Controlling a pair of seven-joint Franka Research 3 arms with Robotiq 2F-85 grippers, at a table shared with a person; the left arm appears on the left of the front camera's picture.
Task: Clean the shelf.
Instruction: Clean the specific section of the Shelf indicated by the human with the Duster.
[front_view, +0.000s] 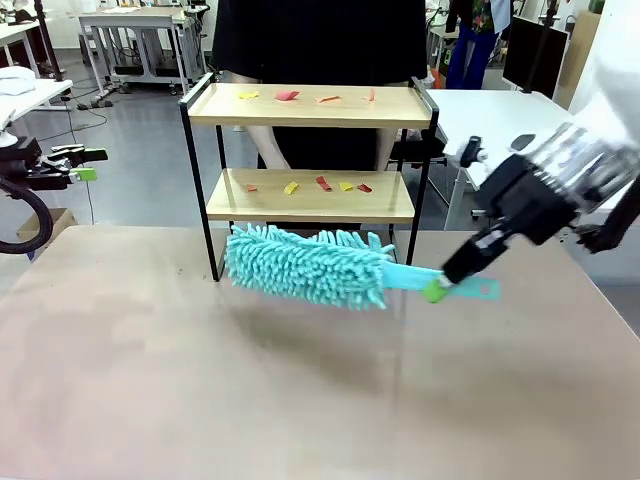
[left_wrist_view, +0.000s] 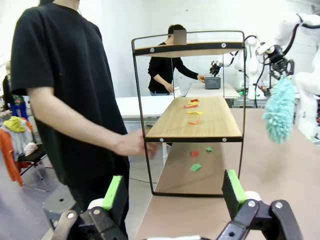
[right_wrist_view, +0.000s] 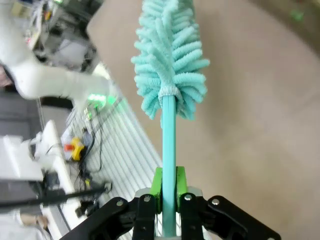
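Note:
The shelf (front_view: 310, 195), two light wooden boards in a thin black frame, stands at the far middle of the table, and small coloured paper scraps (front_view: 318, 183) lie on both boards. In front of its lower board hangs a fluffy teal duster (front_view: 305, 265), lying level above the table. My right gripper (front_view: 437, 290) is shut on the duster's teal handle (right_wrist_view: 168, 145), and the duster head (right_wrist_view: 170, 55) points away from the gripper (right_wrist_view: 167, 187). At the far left, off the table, my left gripper (front_view: 85, 165) stands open; nothing is between its fingers (left_wrist_view: 232, 187), and it looks at the shelf (left_wrist_view: 192, 120) end-on.
A person in a black T-shirt stands behind the shelf, one hand (left_wrist_view: 137, 145) on its lower board's end. Three scraps (left_wrist_view: 195, 160) lie on the brown tabletop (front_view: 250, 380) under the shelf. White desks (front_view: 500, 110) stand beyond the table.

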